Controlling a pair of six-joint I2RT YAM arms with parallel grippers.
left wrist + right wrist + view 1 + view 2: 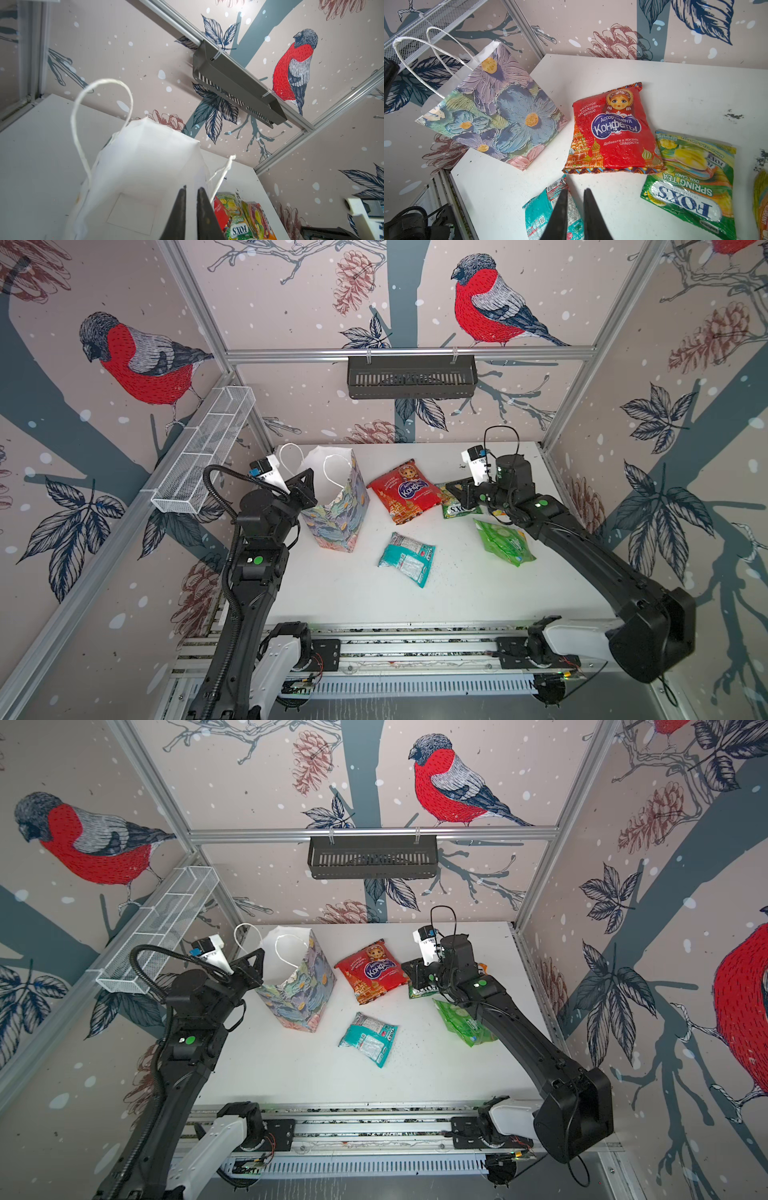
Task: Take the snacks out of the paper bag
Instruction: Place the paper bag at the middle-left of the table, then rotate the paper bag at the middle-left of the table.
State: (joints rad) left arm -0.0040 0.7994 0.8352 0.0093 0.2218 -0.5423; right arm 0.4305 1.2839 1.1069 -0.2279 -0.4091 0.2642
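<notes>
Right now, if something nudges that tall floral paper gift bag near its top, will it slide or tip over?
Likely tip: the tall floral paper gift bag stands upright on a narrow base, and its white inside looks empty, so probably very light. Its thin paper walls would probably buckle rather than push back.

I count 5 snack pkts on 1 desk (353,601): 1 red pkt (405,491), 1 green-yellow FOX'S pkt (691,182), 1 orange-yellow pkt (259,218) (mostly hidden in both top views), 1 bright green pkt (505,547), 1 teal pkt (407,558). 1 paper bag (336,510) w/ 2 white cord handles (104,80). 2 arms, left arm (253,560) & right arm (582,556), w/ 2 claws: left claw (192,189), right claw (576,190). On the walls: 1 white wire basket (208,448), 1 black slotted tray (411,377).
</notes>
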